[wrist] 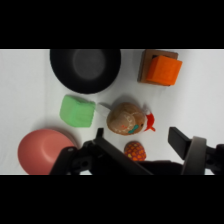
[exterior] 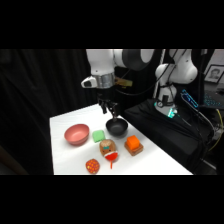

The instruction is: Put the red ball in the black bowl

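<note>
The red ball (exterior: 92, 165) (wrist: 135, 150), small and speckled, lies on the white table near its front edge. The black bowl (exterior: 117, 127) (wrist: 85, 67) stands empty further back. My gripper (exterior: 109, 112) (wrist: 140, 142) hangs high above the table in front of the black bowl, well away from the ball. It is open and holds nothing. In the wrist view the ball shows between the two fingers, far below them on the table.
A pink bowl (exterior: 76, 134) (wrist: 42, 150) stands at the left, a green block (exterior: 98, 135) (wrist: 77, 111) beside it. A brown round toy (exterior: 107, 147) (wrist: 126, 119), a red funnel piece (exterior: 111, 159) and an orange block (exterior: 133, 144) (wrist: 162, 69) crowd the space between ball and black bowl.
</note>
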